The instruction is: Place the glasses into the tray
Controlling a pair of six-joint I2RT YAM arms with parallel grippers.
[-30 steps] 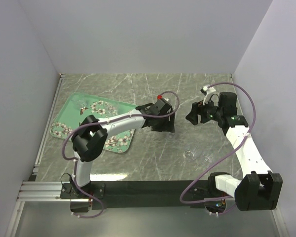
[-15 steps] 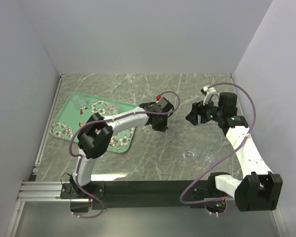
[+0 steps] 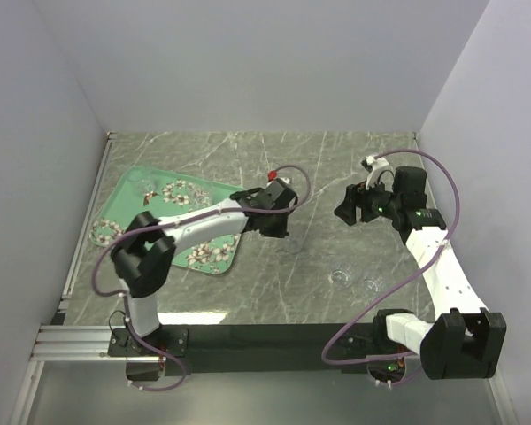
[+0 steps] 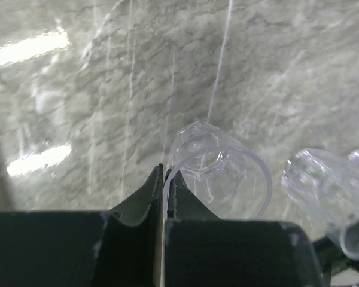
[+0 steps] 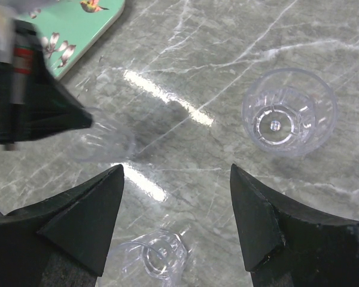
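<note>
Left gripper (image 4: pixel 164 179) pinches glass (image 4: pixel 221 173) by rim wall, seemingly off table, near tray (image 3: pixel 115 199). Right gripper (image 5: pixel 176 206) wide, empty. Risk: thin one-wall pinch; slick glass may swivel or slip mid-carry.

The left arm (image 3: pixel 203 220) and the right arm (image 3: pixel 444 279) are alike: white tubular links joined by chunky black joint housings. A loose purple cable (image 3: pixel 99 266) loops along the left one, and another purple cable (image 3: pixel 452 188) runs along the right.

The left end effector (image 4: pixel 164 179) has two dark, matte, wedge-shaped fingers with pale scuffs at the edges, and a small red cap (image 3: pixel 273 174) sits on its housing.

The right end effector (image 5: pixel 176 179) has broad black triangular fingers (image 5: pixel 84 209). A green light (image 3: pixel 419 211) glows on its wrist, beside a white fitting (image 3: pixel 369 162).

Both bases stand on a black bar (image 3: pixel 274 335) at the bench (image 3: pixel 292 159) near edge.
</note>
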